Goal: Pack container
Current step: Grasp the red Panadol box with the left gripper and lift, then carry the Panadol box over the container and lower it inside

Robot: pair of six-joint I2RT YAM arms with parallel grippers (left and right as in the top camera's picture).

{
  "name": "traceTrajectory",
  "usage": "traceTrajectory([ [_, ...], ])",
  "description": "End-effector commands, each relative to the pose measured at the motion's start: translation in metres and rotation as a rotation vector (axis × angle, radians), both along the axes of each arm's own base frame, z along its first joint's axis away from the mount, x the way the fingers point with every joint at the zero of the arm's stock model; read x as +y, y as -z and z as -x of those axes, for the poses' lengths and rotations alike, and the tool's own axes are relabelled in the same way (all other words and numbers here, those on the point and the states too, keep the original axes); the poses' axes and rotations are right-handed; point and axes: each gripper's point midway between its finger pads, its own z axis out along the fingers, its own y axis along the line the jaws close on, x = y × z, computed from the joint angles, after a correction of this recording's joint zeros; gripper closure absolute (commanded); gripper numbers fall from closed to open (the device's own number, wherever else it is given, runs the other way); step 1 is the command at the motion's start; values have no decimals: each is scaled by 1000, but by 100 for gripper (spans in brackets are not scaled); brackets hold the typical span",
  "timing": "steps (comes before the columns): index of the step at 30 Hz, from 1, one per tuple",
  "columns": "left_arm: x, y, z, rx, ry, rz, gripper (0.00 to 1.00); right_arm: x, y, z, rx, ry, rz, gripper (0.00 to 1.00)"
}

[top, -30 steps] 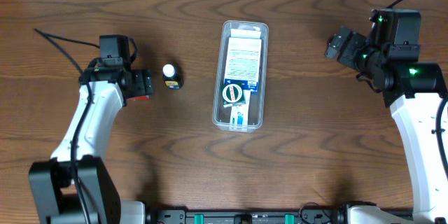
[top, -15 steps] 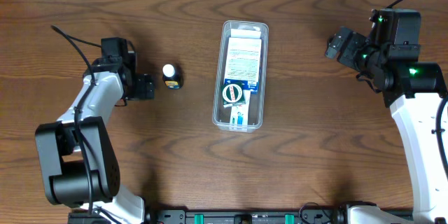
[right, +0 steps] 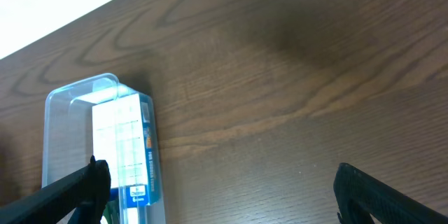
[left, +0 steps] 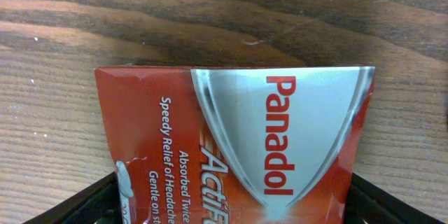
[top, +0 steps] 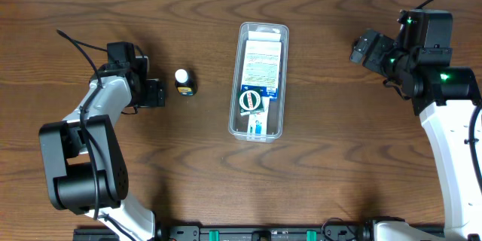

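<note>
The clear plastic container (top: pixel 236 83) lies lengthwise at the table's middle. It holds a white and blue box (top: pixel 263 64), a round green and white item and a small box. It also shows in the right wrist view (right: pixel 54 105). My left gripper (top: pixel 154 94) is at the left, shut on a red Panadol box (left: pixel 238 147) held just above the wood; the box fills the left wrist view between my fingers (left: pixel 231 206). My right gripper (top: pixel 361 48) is open and empty at the far right, well away from the container, its fingers (right: pixel 220 189) spread wide.
A small dark bottle with a white cap (top: pixel 184 83) stands between my left gripper and the container. The table's far edge runs close behind the container (right: pixel 84 14).
My left arm has come down and turned its wrist, so the red box no longer shows from above. The right arm and the container have not moved.
</note>
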Motion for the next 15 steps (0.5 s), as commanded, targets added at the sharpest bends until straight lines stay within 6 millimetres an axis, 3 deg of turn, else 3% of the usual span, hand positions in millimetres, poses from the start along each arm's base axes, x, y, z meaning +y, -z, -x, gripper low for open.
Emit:
traceTrajectory([
  [1,4,-16,-7,-40,-7,-14,14,-1,-2,-1,-5,4,2,1],
  [4,6,-41,-11,-100,-12,-28,14,-1,-2,-1,-5,4,2,1],
  [10,4,-122,-13,-305,-16,-50,14,-1,-2,-1,-5,4,2,1],
  [15,-29,-191,1,-473,46,-34,15,-1,-2,-1,-5,4,2,1],
])
